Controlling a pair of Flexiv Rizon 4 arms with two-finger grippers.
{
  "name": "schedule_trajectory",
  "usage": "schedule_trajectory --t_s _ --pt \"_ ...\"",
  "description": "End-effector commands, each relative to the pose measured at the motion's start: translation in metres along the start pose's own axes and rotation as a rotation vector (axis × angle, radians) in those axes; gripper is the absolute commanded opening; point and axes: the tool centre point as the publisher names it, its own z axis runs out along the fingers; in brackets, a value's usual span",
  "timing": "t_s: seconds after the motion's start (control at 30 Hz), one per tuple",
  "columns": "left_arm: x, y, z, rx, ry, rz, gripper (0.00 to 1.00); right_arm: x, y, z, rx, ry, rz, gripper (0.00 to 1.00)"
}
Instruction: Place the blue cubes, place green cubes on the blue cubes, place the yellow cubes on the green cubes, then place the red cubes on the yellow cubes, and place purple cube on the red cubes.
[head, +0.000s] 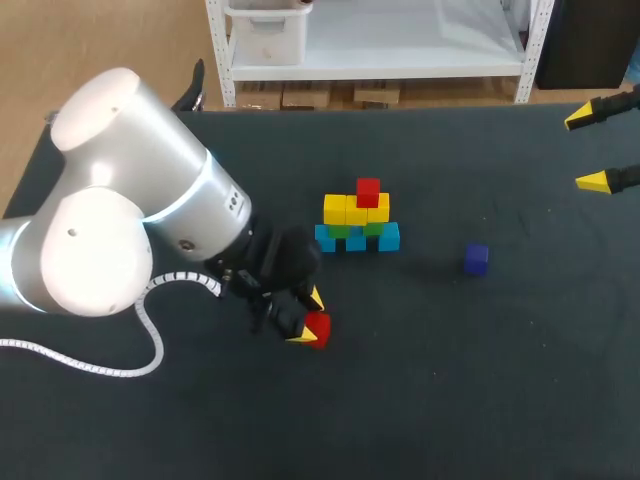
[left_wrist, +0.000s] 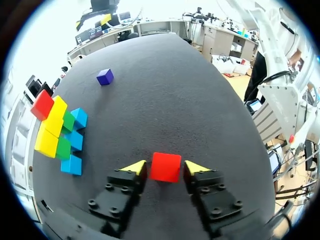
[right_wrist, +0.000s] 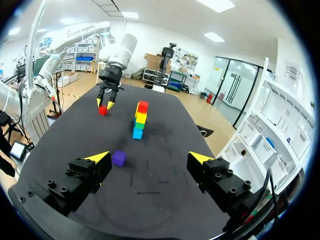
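Red cube (left_wrist: 165, 166) is between the closing fingers of the left end effector (head: 308, 318), with its flat faces set square to the fingers. It is plain and bright red. It is found at 7 o'clock from the stack (head: 357, 220) of blue, green, yellow and red blocks. A purple cube (head: 476, 258) is seen on the dark tabletop (head: 480, 380) at 4 o'clock from the stack. The right end effector (head: 589, 150) is held wide open at 2 o'clock.

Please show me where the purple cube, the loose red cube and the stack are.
purple cube (head: 476, 253): head view, top face.
loose red cube (left_wrist: 165, 167): left wrist view, visible face.
stack (head: 357, 213): head view, yellow layer.
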Motion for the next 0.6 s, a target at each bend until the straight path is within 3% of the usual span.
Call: schedule_trajectory --t_s 0.03,0.23,0.5,0.6 --pt "-0.001 0.004 0.003 0.004 0.007 -0.002 0.00 0.000 0.000 0.000 0.001 -0.002 -0.001 1.00" --pt "-0.008 0.006 -0.016 -0.050 0.014 -0.007 0.00 0.000 0.000 0.000 0.001 -0.002 -0.001 1.00" --pt "-0.019 0.027 -0.077 -0.147 -0.001 -0.068 0.00 0.000 0.000 0.000 0.001 -0.002 -0.001 1.00" --pt "-0.023 0.038 -0.098 -0.137 0.008 -0.089 0.00 0.000 0.000 0.000 0.001 -0.002 -0.001 1.00"
